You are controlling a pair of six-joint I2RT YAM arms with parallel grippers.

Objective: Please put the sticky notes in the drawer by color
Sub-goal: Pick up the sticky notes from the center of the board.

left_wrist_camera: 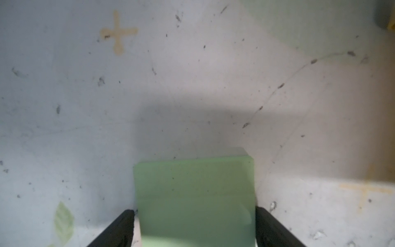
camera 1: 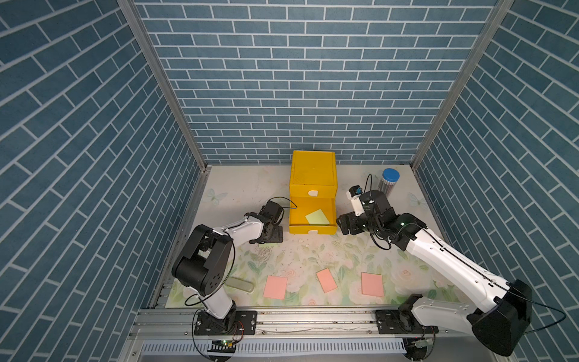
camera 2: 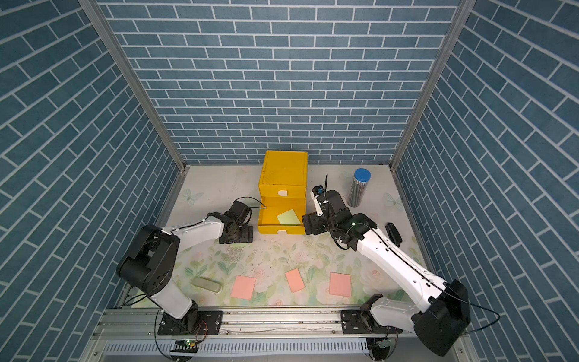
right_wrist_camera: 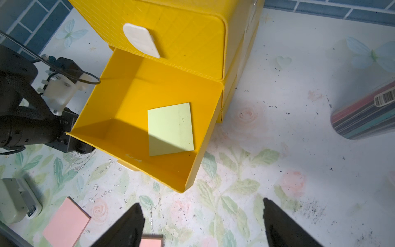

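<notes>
View from above of a flowered desk (camera 1: 244, 188) with blue brick-patterned walls around it, read as a clock face with 12 at the back wall. A yellow cabinet (camera 1: 312, 175) stands at 12 o'clock. Its top drawer is closed, and the open drawer (camera 1: 296, 216) just below it is pulled out toward 6 o'clock. One pale green sticky note (camera 1: 317, 217) lies flat and turned askew on that drawer's floor, toward its 3 o'clock wall.

The left hand (left_wrist_camera: 193, 211) is down at the desk, just beside the open drawer at its 9 o'clock. In the left wrist view, a second green sticky note (left_wrist_camera: 194, 188) lies between its two fingers. They stand apart and close to the note's opposite edges, but a grip cannot be told.

The right hand (right_wrist_camera: 201, 203) hangs just beside the drawer at its 3 o'clock, with its fingers wide apart and nothing between them.

Three pink sticky notes (camera 1: 275, 287) (camera 1: 326, 280) (camera 1: 372, 284) lie in a row along 6 o'clock, apart from one another. A grey-green case (camera 1: 240, 285) lies at 7 o'clock, just beside the first pink note. A blue-capped cylinder (camera 1: 388, 185) stands at 2 o'clock, near the back wall
</notes>
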